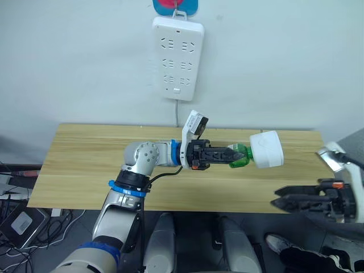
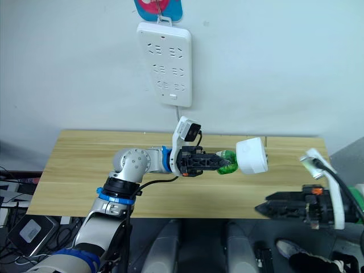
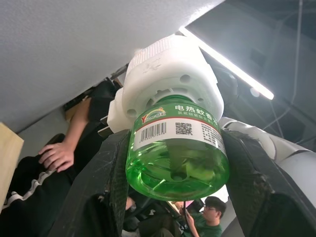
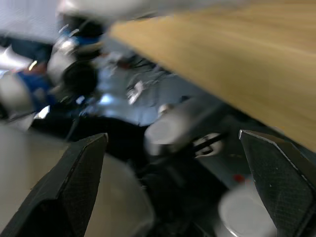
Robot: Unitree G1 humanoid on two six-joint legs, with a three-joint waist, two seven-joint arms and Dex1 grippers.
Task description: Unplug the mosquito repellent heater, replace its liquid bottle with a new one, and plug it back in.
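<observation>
Count: one mosquito repellent heater (image 1: 267,149), one green liquid bottle (image 1: 241,156), one power strip (image 1: 177,57), one table (image 1: 85,165), two grippers.

The heater and bottle are joined as one unit, centre-right of the head view, held above the table's far half. The heater is white and rounded, lying sideways with its domed end toward the right of the frame; the bottle's neck goes into it from the left. Prongs can't be made out.

The left wrist view gives the detail: the bottle is translucent green and round, liquid inside, with a white label band carrying a barcode, a QR code and printed characters. The heater's underside has small holes round the bottle neck.

The left gripper (image 1: 232,154) is clamped on the bottle, one black finger (image 3: 111,192) on each side of the green body, pads touching it. The arm reaches across mid-frame, pointing right.

The right gripper (image 1: 278,202) sits at lower right of the frame, off the table's near edge, pointing left, well apart from the bottle. Its fingers are spread wide in the right wrist view, nothing between them.

The power strip hangs on the wall at top centre, all sockets vacant, its cable dropping behind the table.

Two people are visible in the background of the left wrist view.
</observation>
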